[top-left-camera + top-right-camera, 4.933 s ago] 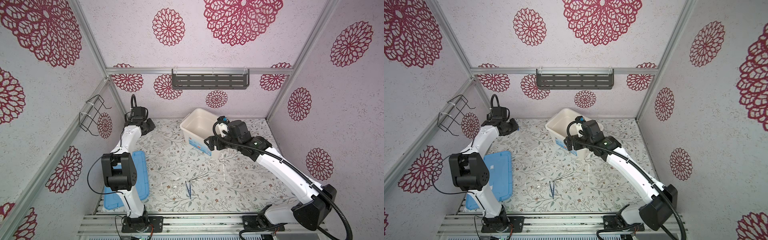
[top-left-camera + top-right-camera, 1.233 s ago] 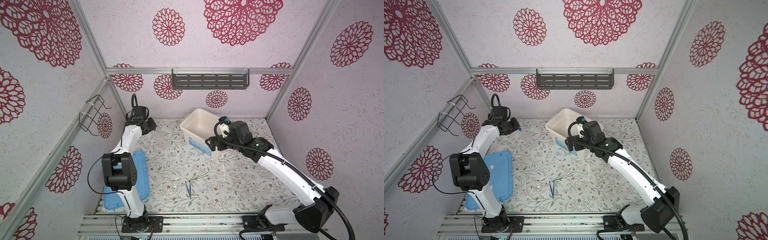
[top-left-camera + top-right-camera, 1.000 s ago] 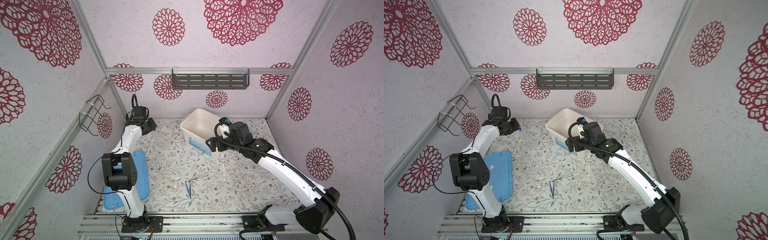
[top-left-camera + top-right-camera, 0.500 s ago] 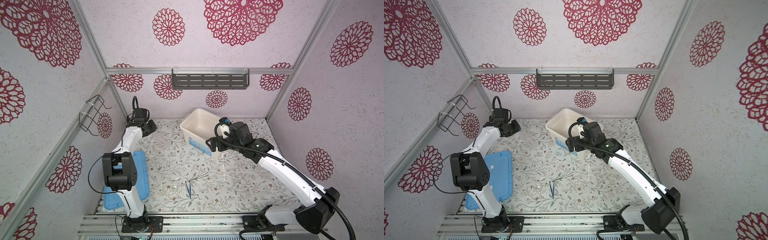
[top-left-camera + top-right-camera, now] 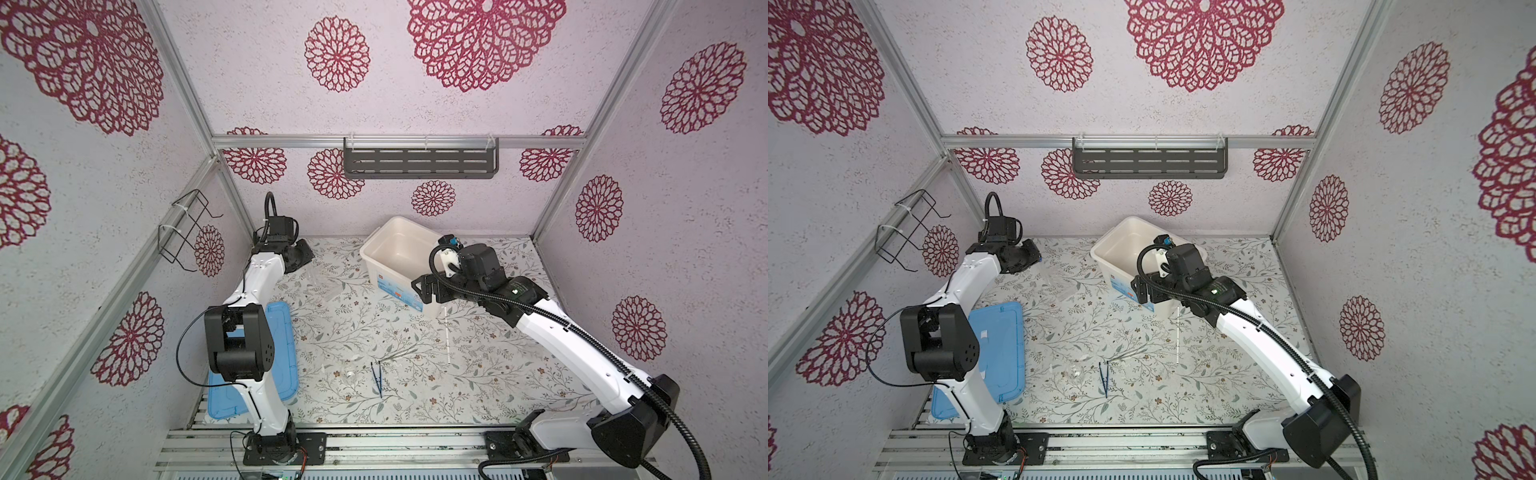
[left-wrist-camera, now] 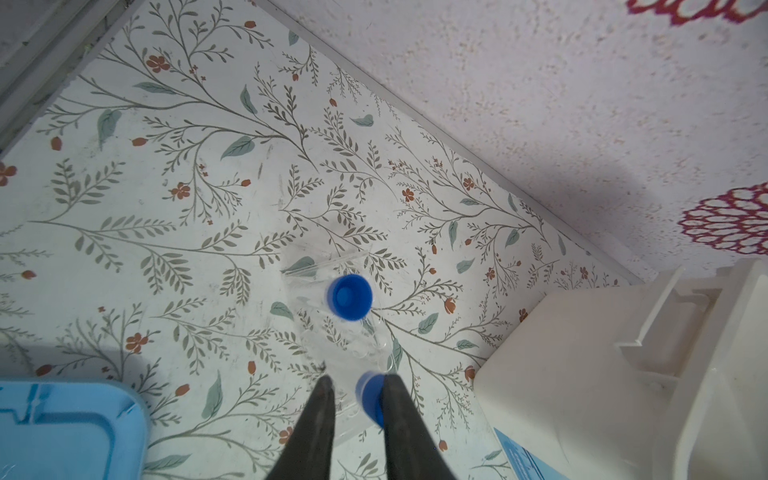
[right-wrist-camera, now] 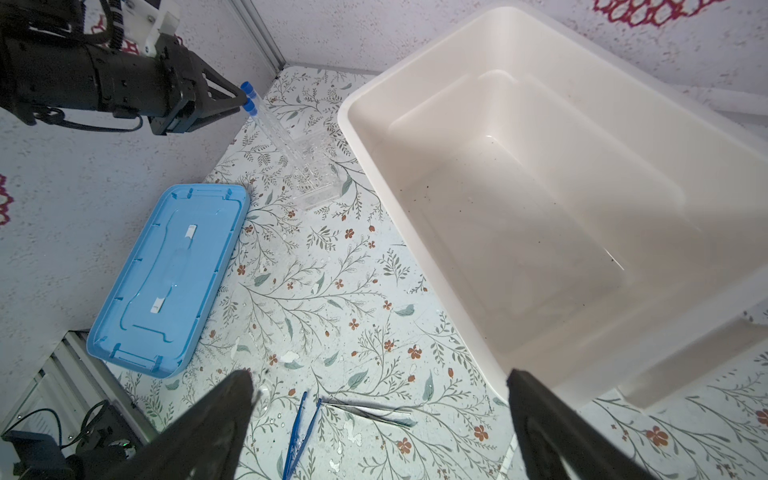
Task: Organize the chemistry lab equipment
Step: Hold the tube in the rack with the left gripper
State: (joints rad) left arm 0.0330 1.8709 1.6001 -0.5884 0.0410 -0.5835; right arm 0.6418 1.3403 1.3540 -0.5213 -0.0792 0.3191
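Left wrist view: the left gripper was set narrowly about the blue cap of a clear tube racked upright in a clear rack, probably for lifting. Whether it was clamped could not be told. The right gripper was held wide apart by the white tub, seemingly waiting.

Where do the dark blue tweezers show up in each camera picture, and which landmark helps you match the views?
In a top view: the tweezers lie front centre, right of the blue lid.
In a top view: the same spot, right of the lid.
Left wrist view: not in it.
Right wrist view: in it, beside a silvery tool.
Shared landmark: the blue lid, seen in all four views.
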